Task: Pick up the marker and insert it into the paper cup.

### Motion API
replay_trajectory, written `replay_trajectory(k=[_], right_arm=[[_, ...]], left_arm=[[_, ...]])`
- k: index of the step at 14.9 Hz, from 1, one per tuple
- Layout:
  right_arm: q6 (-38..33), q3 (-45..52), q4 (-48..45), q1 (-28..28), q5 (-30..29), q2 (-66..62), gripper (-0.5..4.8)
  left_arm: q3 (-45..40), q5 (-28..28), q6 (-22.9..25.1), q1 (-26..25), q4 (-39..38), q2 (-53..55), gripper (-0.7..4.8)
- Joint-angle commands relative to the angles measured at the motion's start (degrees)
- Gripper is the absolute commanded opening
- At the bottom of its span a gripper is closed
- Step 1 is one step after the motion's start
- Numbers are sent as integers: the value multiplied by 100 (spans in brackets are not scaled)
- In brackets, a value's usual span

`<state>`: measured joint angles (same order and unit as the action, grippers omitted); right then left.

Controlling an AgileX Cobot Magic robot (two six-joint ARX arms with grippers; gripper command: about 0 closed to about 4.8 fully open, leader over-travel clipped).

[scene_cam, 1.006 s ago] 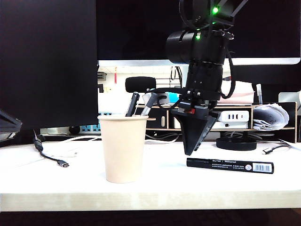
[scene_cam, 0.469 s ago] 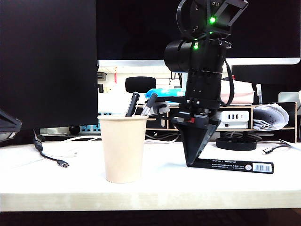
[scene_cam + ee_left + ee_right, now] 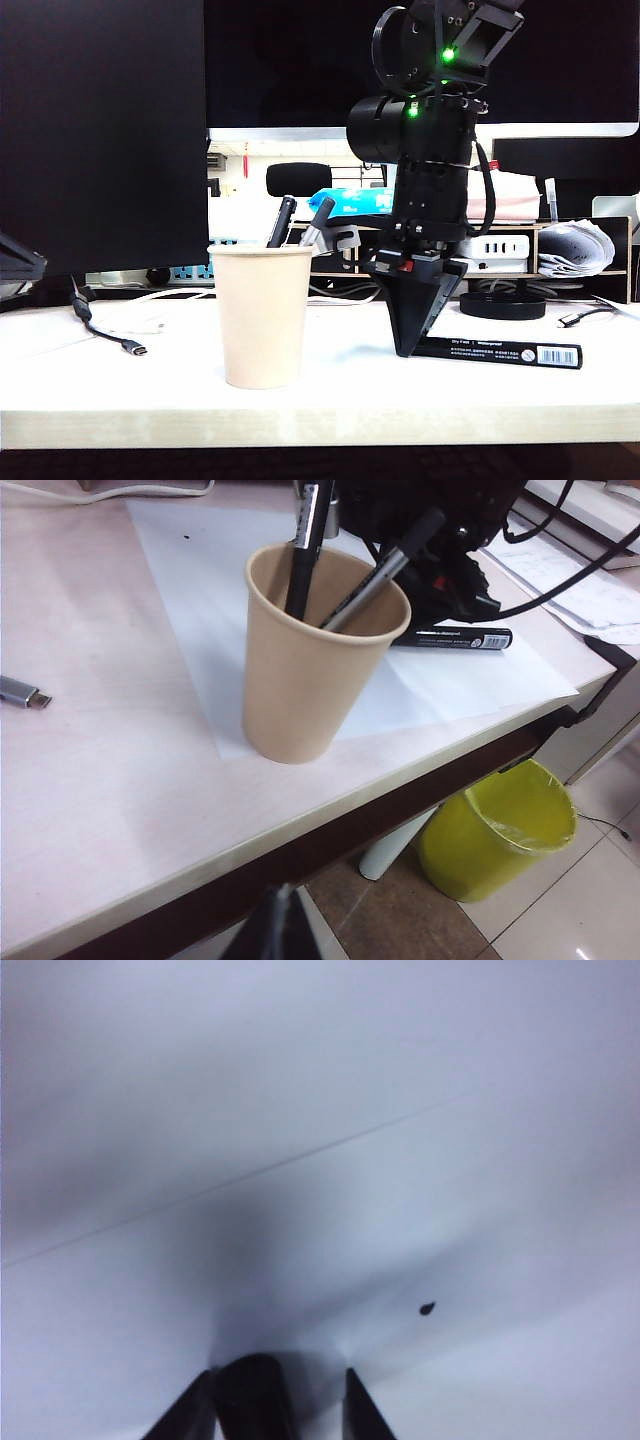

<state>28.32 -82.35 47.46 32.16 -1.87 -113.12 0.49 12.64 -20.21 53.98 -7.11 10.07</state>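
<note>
The black marker [image 3: 500,352] lies flat on the table, its barcode label at the right end. My right gripper [image 3: 405,350] points down with its tips at table level over the marker's left end. In the right wrist view the marker [image 3: 250,1400] stands between the gripper's [image 3: 277,1375] open fingers, close to one finger, with a gap to the other. The beige paper cup [image 3: 262,315] stands upright to the left, with two slim pens [image 3: 282,220] in it. My left gripper [image 3: 281,892] hangs shut off the table's front edge, near the cup [image 3: 310,670].
A USB cable [image 3: 110,335] lies at the table's left. A white sheet [image 3: 200,580] covers the table under the cup and marker. A yellow bin [image 3: 500,830] stands on the floor below the table edge. Shelves and monitors stand behind the table.
My right gripper has come down from above the marker's left end to table level, with its fingers on either side of it. The marker, the cup and the left arm have not moved.
</note>
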Motion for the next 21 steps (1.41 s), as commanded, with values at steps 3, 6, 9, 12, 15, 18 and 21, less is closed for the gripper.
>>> replay_trajectory(k=[3, 6, 9, 12, 15, 18, 21], right_arm=[[-20, -7, 7, 7, 48, -37, 112], [-20, -7, 4, 7, 70, -37, 93], [-17, -7, 7, 7, 85, -35, 83], [-20, -7, 7, 7, 92, -35, 56], [-24, -11, -4, 4, 328, -31, 51], [-140, -13, -9, -31, 326, 7, 52], [-157, -15, -15, -42, 326, 149, 52]], left_arm=[[4, 20, 28, 0, 35, 0, -5], [4, 20, 28, 0, 35, 0, -5], [4, 20, 28, 0, 35, 0, -5], [4, 20, 28, 0, 35, 0, -5], [4, 20, 28, 0, 35, 0, -5], [4, 20, 28, 0, 33, 0, -5], [4, 20, 28, 0, 33, 0, -5]])
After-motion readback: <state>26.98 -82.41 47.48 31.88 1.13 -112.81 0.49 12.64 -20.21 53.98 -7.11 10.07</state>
